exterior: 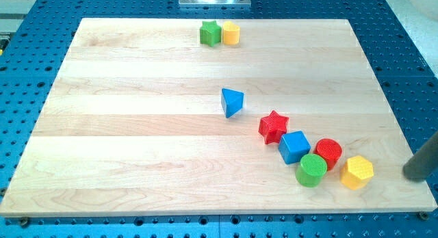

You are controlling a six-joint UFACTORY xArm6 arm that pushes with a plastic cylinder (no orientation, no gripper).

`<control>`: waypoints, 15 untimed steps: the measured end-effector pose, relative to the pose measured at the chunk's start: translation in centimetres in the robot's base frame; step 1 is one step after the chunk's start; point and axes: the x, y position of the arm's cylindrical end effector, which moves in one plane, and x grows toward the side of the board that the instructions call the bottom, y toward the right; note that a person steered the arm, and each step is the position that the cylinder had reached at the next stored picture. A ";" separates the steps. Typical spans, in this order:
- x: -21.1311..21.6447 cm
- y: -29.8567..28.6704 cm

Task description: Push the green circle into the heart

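Observation:
The green circle [311, 169] lies near the view's bottom right, touching or nearly touching the blue cube [294, 146] and the red circle [329, 152]. A small yellow block [230, 33], possibly the heart though its shape is hard to make out, sits at the view's top centre next to a green star [210, 33]. My tip [410, 175] comes in from the view's right edge. It is right of the yellow hexagon [357, 172] with a gap between them, and well right of the green circle.
A red star [273, 126] touches the blue cube's upper left. A blue triangle [231, 102] lies near the board's middle. The wooden board [137, 128] rests on a blue perforated table; its right edge runs close to my tip.

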 end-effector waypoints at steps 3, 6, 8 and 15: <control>0.6 -15.9; -10.7 -29.5; -11.5 -25.5; -24.3 -29.6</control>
